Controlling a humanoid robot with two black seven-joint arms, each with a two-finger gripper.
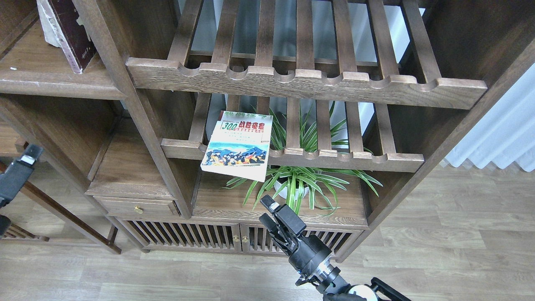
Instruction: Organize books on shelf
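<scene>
The small "300" paperback (pixel 237 146) lies face up on the lower slatted rack, its front edge hanging over the scalloped rail. A dark red sliver shows behind its top left corner, seemingly another book beneath it. The thick maroon book (pixel 69 35) leans on the solid dark-brown shelf (pixel 46 77) at top left. My right gripper (pixel 266 211) is low in the middle, below and right of the "300" book, fingers slightly apart and empty. My left gripper (pixel 21 169) is a dark shape at the left edge, its fingers not distinguishable.
A spider plant in a white pot (pixel 292 184) stands on the plank under the lower rack, just behind my right gripper. An upper slatted rack (pixel 305 81) spans the middle. A small drawer (pixel 140 207) and slatted cabinet doors (pixel 188 238) sit below. White curtain (pixel 501 133) at right.
</scene>
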